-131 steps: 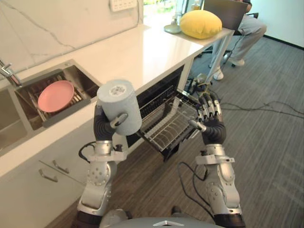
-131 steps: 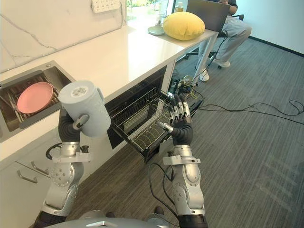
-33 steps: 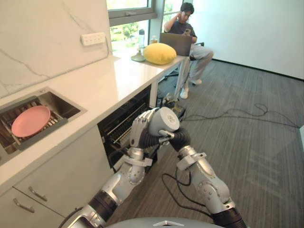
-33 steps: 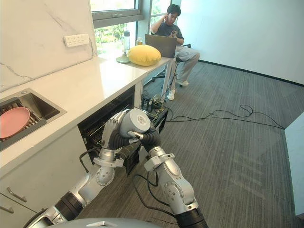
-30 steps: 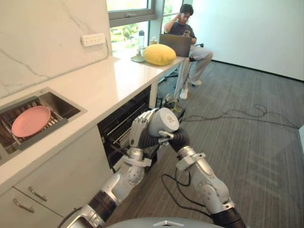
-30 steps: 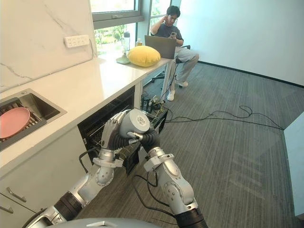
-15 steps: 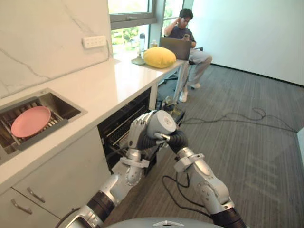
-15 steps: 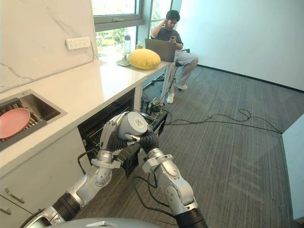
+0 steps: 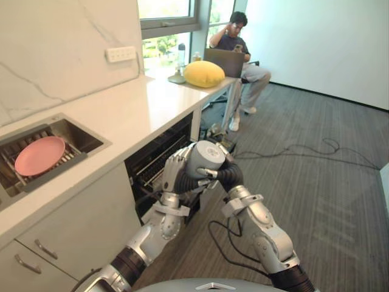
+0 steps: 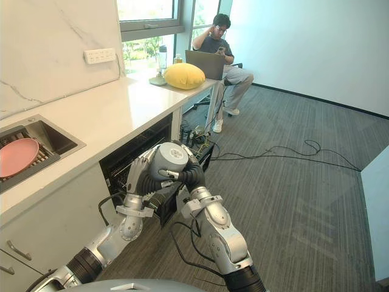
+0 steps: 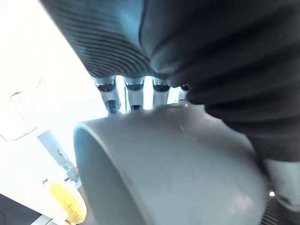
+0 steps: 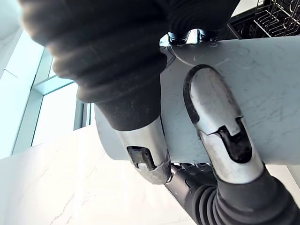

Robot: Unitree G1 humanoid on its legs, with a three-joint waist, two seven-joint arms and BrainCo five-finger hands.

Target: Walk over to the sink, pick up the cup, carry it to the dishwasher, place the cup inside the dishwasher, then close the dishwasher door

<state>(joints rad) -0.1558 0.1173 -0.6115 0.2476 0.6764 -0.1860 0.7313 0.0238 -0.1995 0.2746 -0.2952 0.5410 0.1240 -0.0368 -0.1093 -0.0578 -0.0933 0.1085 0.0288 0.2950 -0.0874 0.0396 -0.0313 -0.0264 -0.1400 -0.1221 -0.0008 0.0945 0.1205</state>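
Both hands hold the grey cup on its side, base outward, just in front of the dark opening of the dishwasher under the counter. My left hand wraps the cup's left side, its fingers reaching past the cup's wall. On the cup's right side, my right hand grips it: the thumb lies along the wall of the cup and a finger curls over it. The wire rack shows inside the opening behind the cup.
A pink plate lies in the sink at the left. The white counter runs back to a yellow cushion. A person sits there with a laptop. Cables lie on the grey carpet.
My right hand has joined the left on the cup, which came down from chest height to the dishwasher opening. Over the last second it sank slightly. The camera has shifted.
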